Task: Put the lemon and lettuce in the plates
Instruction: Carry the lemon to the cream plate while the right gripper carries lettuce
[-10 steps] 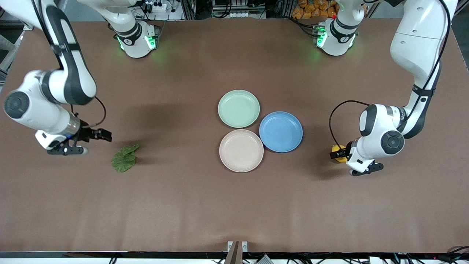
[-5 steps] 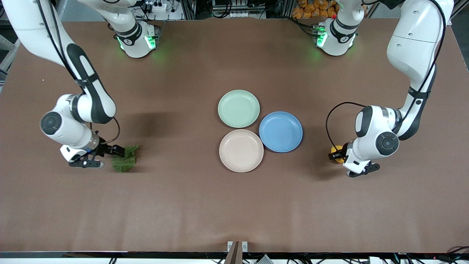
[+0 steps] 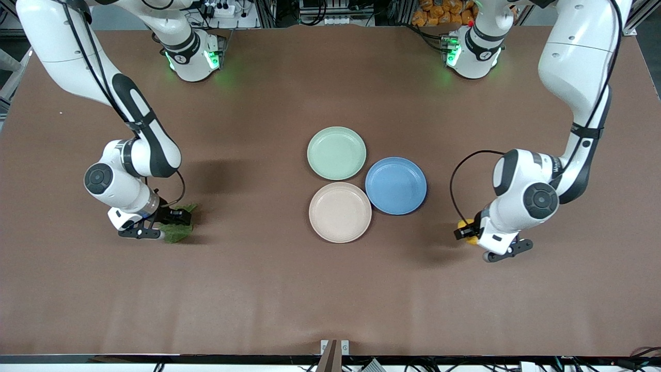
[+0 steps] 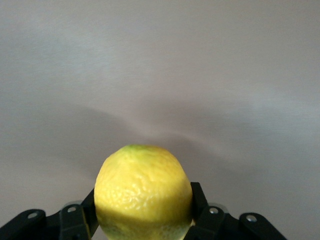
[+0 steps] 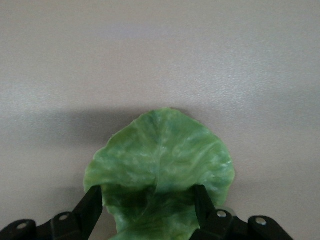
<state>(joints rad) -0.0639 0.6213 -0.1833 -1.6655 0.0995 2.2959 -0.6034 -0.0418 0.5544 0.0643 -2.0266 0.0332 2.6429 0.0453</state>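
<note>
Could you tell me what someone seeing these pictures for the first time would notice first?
Probably the three round matte plates clustered mid-table: pale mint green, blue and beige, all empty. Next, the left gripper shut on the small bright yellow lemon at its end of the table. At the other end, the right gripper straddles the crinkled dark green lettuce leaf on the table.

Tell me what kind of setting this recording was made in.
Most likely a robotics lab bench: two robot arms bolted to a bare brown table, racks of cables and equipment along its edge by the arm bases, and only props laid out, a lemon, a lettuce leaf and three plates.
</note>
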